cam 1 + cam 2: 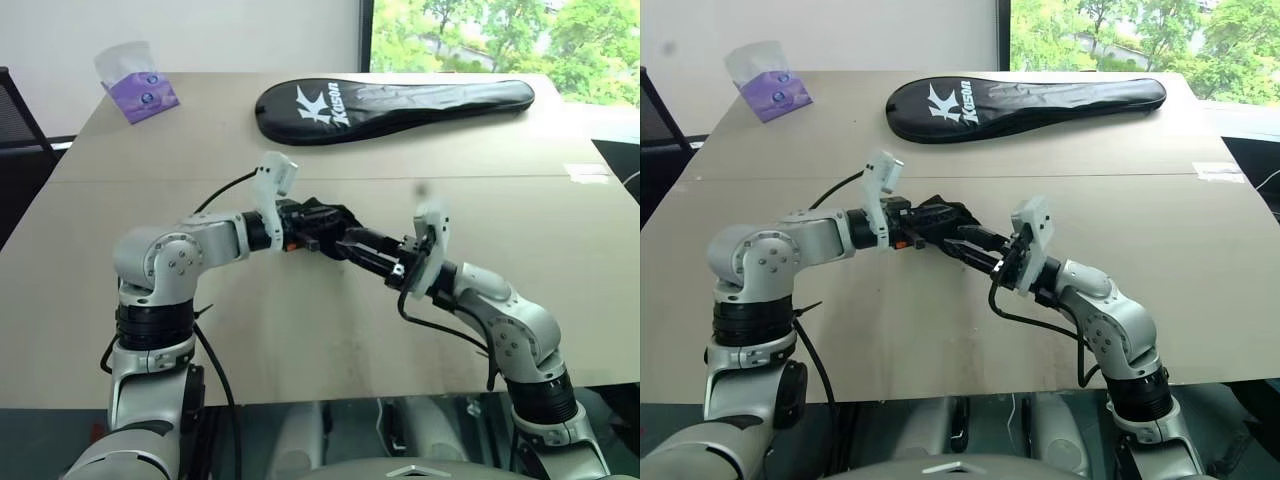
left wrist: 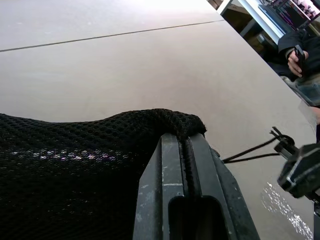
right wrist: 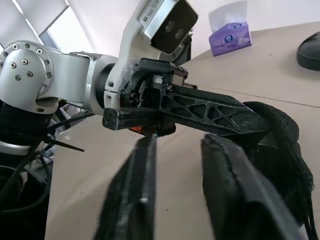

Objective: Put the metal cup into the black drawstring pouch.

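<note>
Pouch: we are seeing the black drawstring pouch [image 2: 75,165] hanging above the table [image 1: 300,330], mid-front, between the two arms; its mesh fabric is bunching at the top edge.
Left gripper: the left gripper [image 2: 186,145] is pinching the pouch's rim, its jaws pressed together on the fabric.
Right gripper: the right gripper [image 3: 180,165] is reaching toward the pouch from the other side; we are seeing a narrow gap between its fingers [image 3: 135,195], and we cannot tell whether they are gripping anything.
Cord: a thin dark cord [image 2: 250,152] with a toggle is trailing over the table beside the pouch.
Cup: we cannot tell where the metal cup is.
Far end: a long black racket cover [image 1: 390,105] and a purple tissue pack [image 1: 140,85] are lying well apart from the arms.
</note>
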You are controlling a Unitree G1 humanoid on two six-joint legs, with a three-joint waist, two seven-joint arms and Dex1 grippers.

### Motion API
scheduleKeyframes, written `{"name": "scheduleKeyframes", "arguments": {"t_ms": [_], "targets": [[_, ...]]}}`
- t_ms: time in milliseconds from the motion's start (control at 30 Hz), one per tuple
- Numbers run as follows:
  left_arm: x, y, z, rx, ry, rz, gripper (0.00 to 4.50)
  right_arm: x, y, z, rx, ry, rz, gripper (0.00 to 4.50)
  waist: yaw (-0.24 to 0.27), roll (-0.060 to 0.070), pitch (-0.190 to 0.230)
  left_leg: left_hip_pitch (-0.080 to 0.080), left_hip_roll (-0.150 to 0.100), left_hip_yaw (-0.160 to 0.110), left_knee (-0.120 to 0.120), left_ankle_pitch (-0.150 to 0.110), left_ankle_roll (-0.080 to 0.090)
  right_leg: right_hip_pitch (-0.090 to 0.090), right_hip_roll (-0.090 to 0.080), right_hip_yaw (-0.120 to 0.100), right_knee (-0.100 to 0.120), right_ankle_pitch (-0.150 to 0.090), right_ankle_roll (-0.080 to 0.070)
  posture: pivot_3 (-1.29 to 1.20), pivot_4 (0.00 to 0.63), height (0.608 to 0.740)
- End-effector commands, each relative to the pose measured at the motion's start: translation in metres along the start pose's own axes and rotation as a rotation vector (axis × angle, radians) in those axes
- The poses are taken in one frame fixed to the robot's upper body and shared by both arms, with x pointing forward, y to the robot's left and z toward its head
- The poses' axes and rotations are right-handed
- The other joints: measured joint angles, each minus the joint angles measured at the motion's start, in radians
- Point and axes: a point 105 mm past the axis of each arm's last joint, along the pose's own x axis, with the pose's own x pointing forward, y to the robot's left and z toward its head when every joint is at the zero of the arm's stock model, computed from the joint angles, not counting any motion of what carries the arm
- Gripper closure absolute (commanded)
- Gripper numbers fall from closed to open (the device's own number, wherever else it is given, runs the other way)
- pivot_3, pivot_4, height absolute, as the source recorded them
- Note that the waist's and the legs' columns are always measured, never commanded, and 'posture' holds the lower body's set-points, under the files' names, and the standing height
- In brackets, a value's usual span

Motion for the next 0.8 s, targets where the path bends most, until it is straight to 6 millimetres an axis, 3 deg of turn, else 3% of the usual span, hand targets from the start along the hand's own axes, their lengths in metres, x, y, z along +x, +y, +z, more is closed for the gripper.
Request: {"name": "scheduleKeyframes", "arguments": {"t_ms": [33, 67, 100, 133, 167, 233, 433, 633, 733, 800], "targets": [[-0.002, -0.009, 0.007, 0.044, -0.026, -0.023, 4.50, 0.000, 0.008, 0.011, -0.049, -0.037, 0.028, 3.08, 0.000, 0.000, 0.000, 0.000, 0.000, 0.000, 0.000, 0.000, 0.000, 0.000, 0.000, 0.000, 0.000, 0.000, 0.000, 0.00, 0.150, 0.740], [-0.002, -0.009, 0.007, 0.044, -0.027, -0.024, 4.50, -0.001, 0.009, 0.010, -0.047, -0.035, 0.034, 3.08, 0.001, 0.000, 0.000, 0.000, 0.000, 0.000, 0.000, 0.000, 0.000, 0.000, 0.000, 0.000, 0.000, 0.000, 0.000, 0.00, 0.150, 0.740], [-0.002, -0.009, 0.006, 0.044, -0.027, -0.024, 4.50, 0.000, 0.009, 0.010, -0.047, -0.034, 0.037, 2.47, 0.001, 0.000, 0.000, 0.000, 0.000, 0.000, 0.000, 0.000, 0.000, 0.000, 0.000, 0.000, 0.000, 0.000, 0.000, 0.00, 0.150, 0.740], [-0.002, -0.009, 0.006, 0.045, -0.027, -0.023, 4.50, 0.000, 0.010, 0.010, -0.048, -0.034, 0.038, 2.19, 0.001, 0.000, 0.000, 0.000, 0.000, 0.000, 0.000, 0.000, 0.000, 0.000, 0.000, 0.000, 0.000, 0.000, 0.000, 0.00, 0.150, 0.740], [-0.002, -0.009, 0.006, 0.044, -0.027, -0.023, 4.50, 0.000, 0.010, 0.010, -0.052, -0.035, 0.036, 1.57, 0.001, 0.000, 0.000, 0.000, 0.000, 0.000, 0.000, 0.000, 0.000, 0.000, 0.000, 0.000, 0.000, 0.000, 0.000, 0.00, 0.150, 0.740], [-0.002, -0.009, 0.006, 0.043, -0.025, -0.022, 4.50, 0.001, 0.010, 0.011, -0.056, -0.037, 0.033, 0.79, 0.001, 0.000, 0.000, 0.000, 0.000, 0.000, 0.000, 0.000, 0.000, 0.000, 0.000, 0.000, 0.000, 0.000, 0.000, 0.00, 0.150, 0.740], [0.000, -0.006, 0.006, 0.044, -0.027, -0.005, 4.50, -0.001, 0.015, 0.013, -0.023, -0.031, 0.064, 0.79, 0.001, 0.000, 0.000, 0.000, 0.000, 0.000, 0.000, 0.000, 0.000, 0.000, 0.000, 0.000, 0.000, 0.000, 0.000, 0.00, 0.150, 0.740], [0.006, 0.002, 0.010, 0.145, -0.040, 0.071, 4.50, -0.009, 0.017, 0.016, 0.149, -0.080, 0.067, 0.79, 0.002, 0.000, 0.000, 0.000, 0.000, 0.000, 0.000, 0.000, 0.000, 0.000, 0.000, 0.001, 0.000, 0.000, 0.000, 0.00, 0.150, 0.740], [0.012, -0.004, 0.011, 0.193, -0.046, 0.058, 4.50, -0.010, 0.017, 0.029, 0.110, -0.113, 0.065, 0.79, 0.003, 0.000, 0.000, 0.000, 0.000, 0.000, 0.000, 0.000, 0.001, 0.000, 0.000, 0.001, 0.000, 0.000, 0.000, 0.00, 0.150, 0.740], [0.016, 0.007, 0.017, 0.176, -0.073, 0.109, 4.50, -0.010, 0.018, 0.033, 0.036, -0.090, 0.059, 0.79, 0.004, 0.000, 0.000, 0.000, 0.000, 0.000, 0.000, -0.001, 0.001, 0.000, 0.000, 0.001, 0.000, 0.000, 0.000, 0.00, 0.150, 0.740]]}}
